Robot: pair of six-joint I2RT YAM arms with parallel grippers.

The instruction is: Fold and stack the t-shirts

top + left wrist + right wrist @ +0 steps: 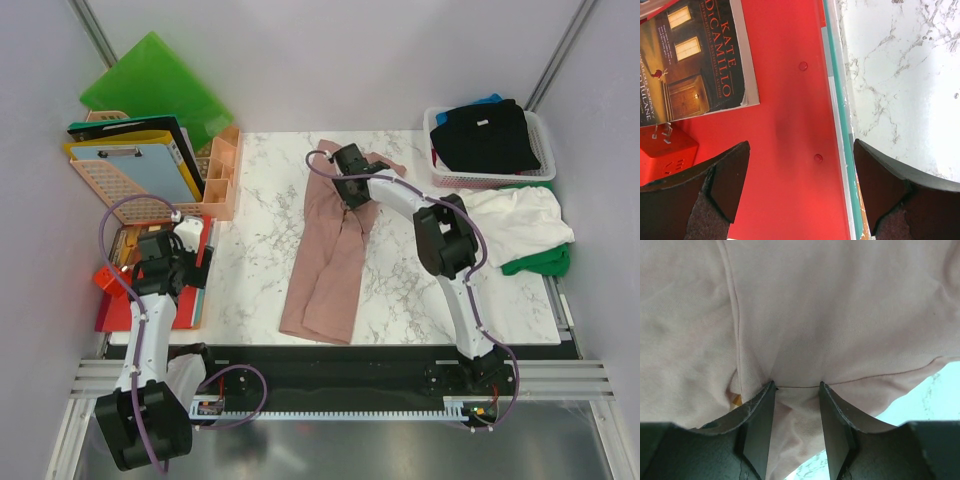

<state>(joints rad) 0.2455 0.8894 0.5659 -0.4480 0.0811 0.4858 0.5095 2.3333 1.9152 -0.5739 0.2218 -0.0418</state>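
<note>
The left fingers [730, 175], blunt black wedges with a felt-like inner face, stand released and wide apart at 9 o'clock, over a glossy red plastic folder [790, 100] with two small round studs. A worn paperback book [695, 60] with a dark painted cover lies on that folder. Just beside it runs the edge of the white, grey-veined marble-pattern bench [250, 200].

The dusty pink cotton t-shirt [330, 270] lies mid-bench as a long, narrow, doubled strip running from 6 towards 12 o'clock, its lower end squared and its far end spreading into loose, rumpled flaps. The cloth is matte and soft, with shallow wrinkles and a fine stitched seam. At its far end the right fingers [760, 420], smooth dark plates, stand part open over the pink cloth.

At 3 o'clock a crumpled white t-shirt [515, 215] lies on a green t-shirt [540, 262]. At 1 o'clock a white plastic mesh basket [545, 150] holds a folded black t-shirt [485, 135]. At 10 o'clock stands an orange lattice plastic rack [110, 190]; behind it a translucent green plastic folder [155, 85] leans on the wall.
</note>
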